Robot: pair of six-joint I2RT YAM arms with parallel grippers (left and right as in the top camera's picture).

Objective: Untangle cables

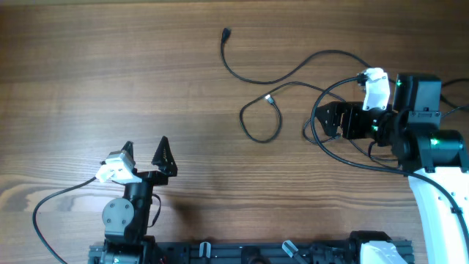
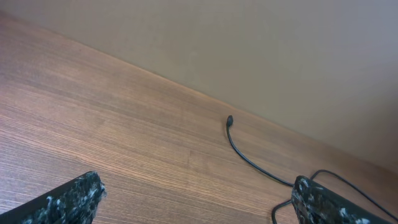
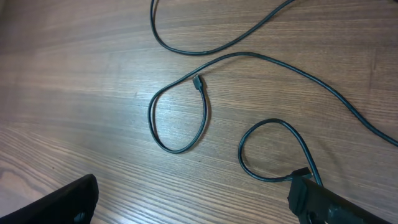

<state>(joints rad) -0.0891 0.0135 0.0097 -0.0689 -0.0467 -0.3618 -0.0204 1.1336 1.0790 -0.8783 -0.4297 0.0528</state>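
Observation:
Thin black cables lie loosely across the wooden table. One cable (image 1: 249, 79) runs from a black plug (image 1: 226, 33) at the far middle toward the right arm. A second cable curls into a loop (image 3: 177, 148) and ends in a small plug (image 3: 198, 81), silver-tipped (image 1: 269, 99) from above. A third loop (image 3: 249, 171) ends in a plug (image 3: 301, 172) just beside my right gripper's finger (image 3: 314, 199). My right gripper (image 1: 319, 121) is open, high over the table, right of the loops, holding nothing. My left gripper (image 1: 146, 147) is open at the near left, far from the cables.
The left wrist view shows the far plug (image 2: 229, 120) and its cord near the table's back edge (image 2: 186, 87). Thicker black robot wiring (image 1: 44, 202) trails left of the left arm. The arm bases (image 1: 220, 253) stand along the front edge.

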